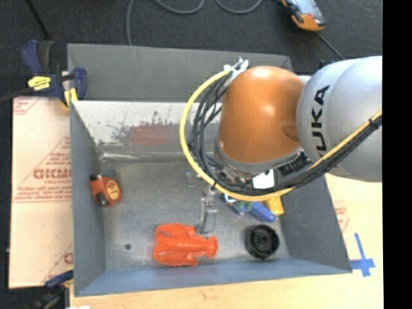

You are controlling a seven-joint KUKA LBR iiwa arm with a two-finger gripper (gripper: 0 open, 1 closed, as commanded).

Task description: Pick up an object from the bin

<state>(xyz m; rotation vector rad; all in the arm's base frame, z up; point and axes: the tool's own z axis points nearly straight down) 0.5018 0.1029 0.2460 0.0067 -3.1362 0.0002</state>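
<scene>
Camera view, "UKA" lettering on arm [344, 108], pincer [207, 223] over orange toy [182, 245]

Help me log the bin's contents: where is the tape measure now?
The tape measure lies by the bin's left wall in the camera view, apart from the rest; its nearest neighbour, the orange toy, lies to its lower right.

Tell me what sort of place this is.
Probably a robotics lab's bin-picking test station: a KUKA arm reaches into a grey metal bin that holds a few loose things, namely an orange plastic toy, a black round part and a small orange tape measure.
</scene>
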